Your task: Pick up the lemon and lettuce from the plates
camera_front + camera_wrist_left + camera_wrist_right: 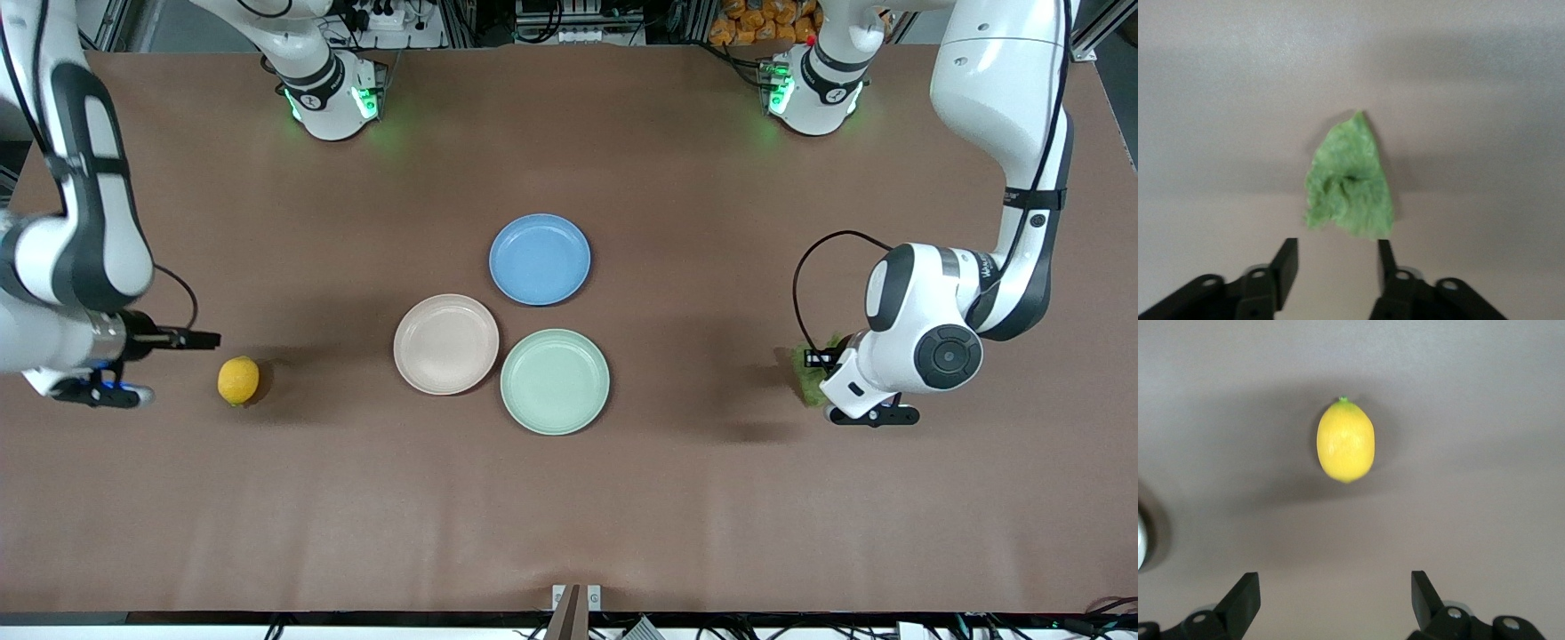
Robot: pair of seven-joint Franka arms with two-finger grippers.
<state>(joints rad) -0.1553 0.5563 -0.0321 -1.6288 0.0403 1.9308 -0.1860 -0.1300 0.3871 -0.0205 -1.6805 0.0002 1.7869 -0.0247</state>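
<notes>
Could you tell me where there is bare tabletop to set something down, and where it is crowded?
Free: the stretch between the lemon and the beige-pink plate, and between the mint green plate and the lettuce. Crowded: the middle, where both plates and the blue plate bunch together.

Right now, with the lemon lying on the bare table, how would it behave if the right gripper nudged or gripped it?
The lemon looks oval and smooth-skinned, so a nudge would probably roll it. It seems firm, likely holding its shape in the open right gripper, though the rounded sides might slip.
</notes>
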